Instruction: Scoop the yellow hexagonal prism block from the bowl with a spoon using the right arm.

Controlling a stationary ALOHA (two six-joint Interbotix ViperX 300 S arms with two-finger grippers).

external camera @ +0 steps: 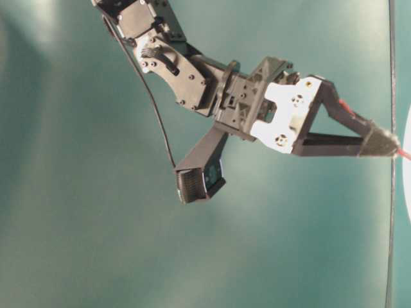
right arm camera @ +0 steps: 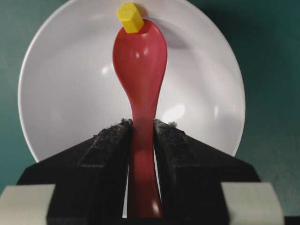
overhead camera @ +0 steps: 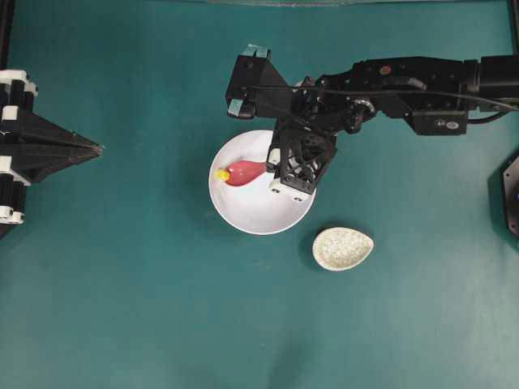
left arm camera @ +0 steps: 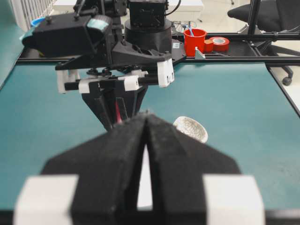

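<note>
Your right gripper (right arm camera: 140, 129) pinched spoon (right arm camera: 139, 61) by handle, over bowl (right arm camera: 61, 93). Yellow hexagonal prism block (right arm camera: 130, 18) sat at scoop's tip, near bowl's far wall. Block looked tiny, light, apt to skid on glaze; spoon glossy, slippery. Left gripper (left arm camera: 146, 123) pressed together.

A teal table (left arm camera: 243, 103) fills the foreground; behind it, a black office chair (left arm camera: 276, 14) at upper right.

No legible text (labels too blurred)
</note>
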